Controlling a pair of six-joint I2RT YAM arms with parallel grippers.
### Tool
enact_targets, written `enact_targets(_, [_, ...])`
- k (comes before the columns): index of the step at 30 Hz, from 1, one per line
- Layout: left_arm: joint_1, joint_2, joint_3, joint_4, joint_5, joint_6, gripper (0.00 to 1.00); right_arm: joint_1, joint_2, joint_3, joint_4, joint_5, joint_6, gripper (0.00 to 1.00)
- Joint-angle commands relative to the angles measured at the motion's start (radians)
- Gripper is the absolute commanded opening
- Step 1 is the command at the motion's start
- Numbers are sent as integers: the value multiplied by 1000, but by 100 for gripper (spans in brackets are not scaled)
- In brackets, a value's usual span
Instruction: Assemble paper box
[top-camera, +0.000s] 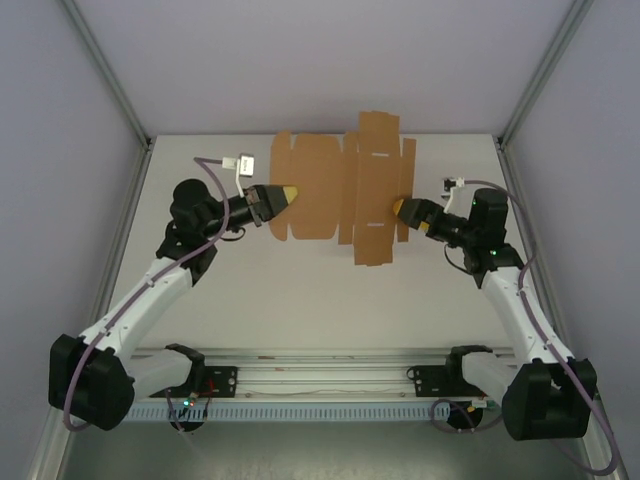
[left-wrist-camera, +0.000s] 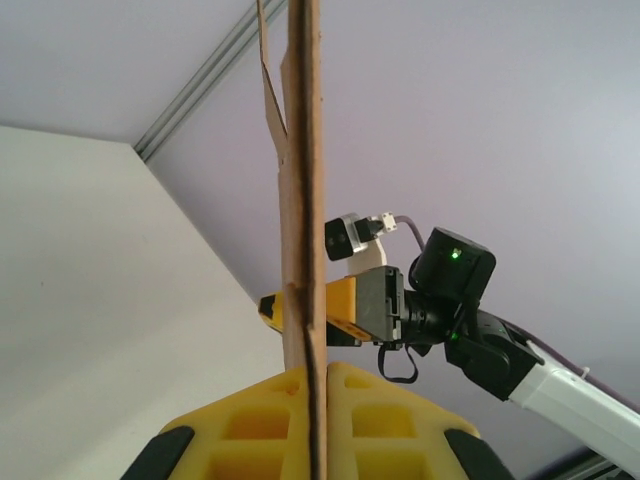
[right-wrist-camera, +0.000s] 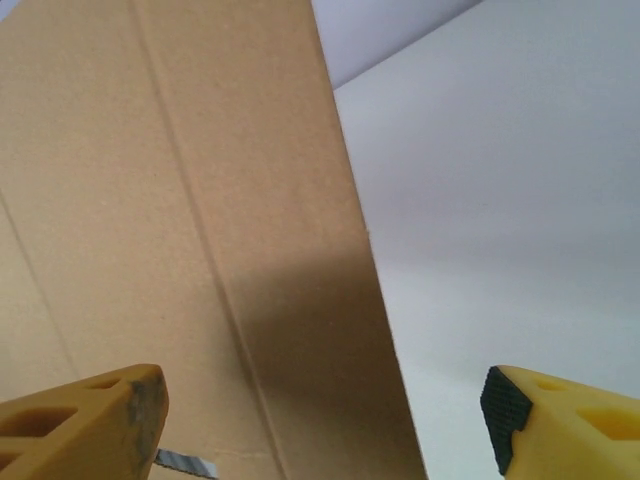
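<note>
The paper box (top-camera: 335, 190) is a flat brown cardboard sheet with creased panels and flaps, held above the white table. My left gripper (top-camera: 288, 194) is shut on its left edge. In the left wrist view the sheet (left-wrist-camera: 300, 200) stands edge-on, pinched between the yellow fingers of that gripper (left-wrist-camera: 316, 392). My right gripper (top-camera: 400, 208) sits at the sheet's right edge with its jaws open. In the right wrist view the brown panel (right-wrist-camera: 200, 220) lies between the spread jaws of this gripper (right-wrist-camera: 320, 425), nearer the left finger (right-wrist-camera: 100, 415), and neither pad presses on it.
The white table (top-camera: 300, 290) is walled in by grey panels with metal posts (top-camera: 110, 75) at the back corners. A metal rail (top-camera: 320, 375) runs along the near edge between the arm bases. A small white wrist camera (top-camera: 240, 163) sits above the left gripper.
</note>
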Motion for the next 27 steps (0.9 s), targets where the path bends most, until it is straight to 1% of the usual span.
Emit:
enact_targets(1, [-2,-47,-17,66,15,-13,0,-6,-20,-2,119,-92,36,69])
enact_targets(2, [-3,-54,-20,55,5,-8,0,-6,-20,-4,134,-100,38,64])
enact_targets(6, [-3,-78,-33,33,-22,9,0,-6,-22,-13,206,-143,61,54])
enact_targets(9, [-3,-89,-37,3,-57,19,0,-6,-34,-12,207,-150,49,40])
enact_targets(11, [-2,-92,-45,-2,-77,23,0,-6,-48,-12,198,-162,31,30])
enact_targets(13, [-2,-98,-53,-11,-108,25,0,-6,-67,-12,194,-172,17,15])
enact_targets(15, [-2,-101,-53,-39,-124,46,0,-5,-86,-19,201,-192,7,3])
enact_targets(16, [-2,-103,-54,-49,-125,57,0,-5,-94,-21,203,-197,-2,0])
enact_targets(19, [-1,-103,-74,-67,-134,80,0,-5,-112,-26,179,-185,-45,0])
enact_targets(20, [-3,-107,-78,-104,-162,103,10,-3,-112,-23,160,-168,-61,0])
enact_targets(22, [-3,-121,-92,-223,-272,154,58,4,-105,3,39,-97,-152,0])
enact_targets(24, [-2,-139,-121,-336,-419,192,97,21,-85,28,-85,-12,-245,0])
enact_targets(25, [-1,-149,-134,-386,-490,211,100,32,-68,39,-127,7,-287,0])
enact_targets(27, [-1,-165,-149,-510,-647,219,100,64,-24,47,-178,54,-355,0])
